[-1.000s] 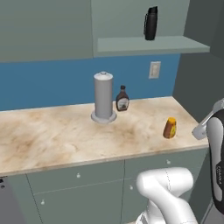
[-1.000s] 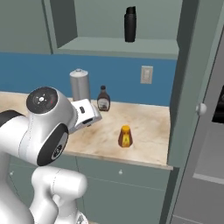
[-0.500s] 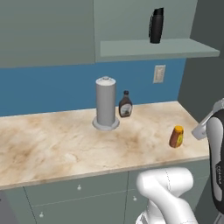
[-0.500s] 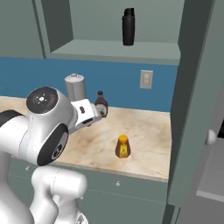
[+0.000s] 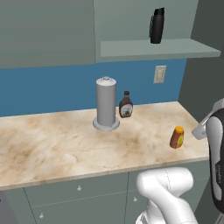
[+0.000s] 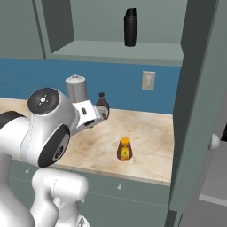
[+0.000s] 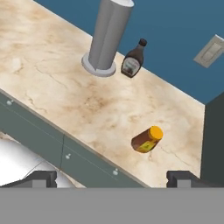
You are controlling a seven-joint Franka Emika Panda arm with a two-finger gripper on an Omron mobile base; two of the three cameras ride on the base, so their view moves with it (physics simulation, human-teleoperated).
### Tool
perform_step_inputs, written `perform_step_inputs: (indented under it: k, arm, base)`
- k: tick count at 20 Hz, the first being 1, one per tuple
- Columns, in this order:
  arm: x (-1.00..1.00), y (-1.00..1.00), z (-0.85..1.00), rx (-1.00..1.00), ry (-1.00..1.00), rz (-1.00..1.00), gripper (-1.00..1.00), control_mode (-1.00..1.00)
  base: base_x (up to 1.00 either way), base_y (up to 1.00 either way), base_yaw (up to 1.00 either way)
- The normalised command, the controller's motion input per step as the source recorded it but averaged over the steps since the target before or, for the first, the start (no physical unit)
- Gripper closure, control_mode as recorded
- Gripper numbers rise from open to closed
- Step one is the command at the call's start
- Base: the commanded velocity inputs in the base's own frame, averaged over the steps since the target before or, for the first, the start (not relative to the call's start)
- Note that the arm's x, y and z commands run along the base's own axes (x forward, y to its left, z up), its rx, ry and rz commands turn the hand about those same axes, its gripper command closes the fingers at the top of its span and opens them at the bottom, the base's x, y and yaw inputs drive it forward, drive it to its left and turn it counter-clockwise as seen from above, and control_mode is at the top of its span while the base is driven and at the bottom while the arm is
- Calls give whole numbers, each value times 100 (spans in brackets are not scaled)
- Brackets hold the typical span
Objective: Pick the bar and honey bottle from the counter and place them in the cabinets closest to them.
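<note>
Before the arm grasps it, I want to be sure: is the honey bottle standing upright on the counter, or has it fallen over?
Upright. The honey bottle stands on its base on the counter, yellow cap on top, in both base views.

Honey bottle (image 7: 147,139) upright on counter (image 7: 52,83); dark bottle (image 7: 133,60) just beside grey cylinder (image 7: 108,35)

A small amber-orange honey bottle (image 5: 176,137) has a yellow cap and yellow label. The long beige-tan counter (image 5: 52,146) carries brown marbled veins. The dark brown bottle (image 5: 126,105) wears a black cap. Cabinets (image 6: 206,88) are grey-green; the wall (image 5: 52,94) is blue.
</note>
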Motion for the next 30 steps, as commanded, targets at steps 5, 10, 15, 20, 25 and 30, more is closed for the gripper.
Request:
perform_step_inputs:
  k: [5, 10, 15, 20, 25, 30]
  arm:
    - [9, -19, -12, 0, 5, -9, -100, -100]
    - [2, -6, -3, 0, 1, -6, -100, -100]
    - [3, 0, -10, 0, 1, 0, -100, -100]
    - [14, -4, -38, 0, 4, 0, -100, -100]
    - [19, -5, -36, 0, 5, 0, -100, -100]
    - [24, -7, -32, 0, 5, 0, -100, -100]
  base:
    - [0, 0, 0]
    - [0, 0, 0]
    - [0, 0, 0]
    - [0, 0, 0]
    - [0, 0, 0]
    - [0, 0, 0]
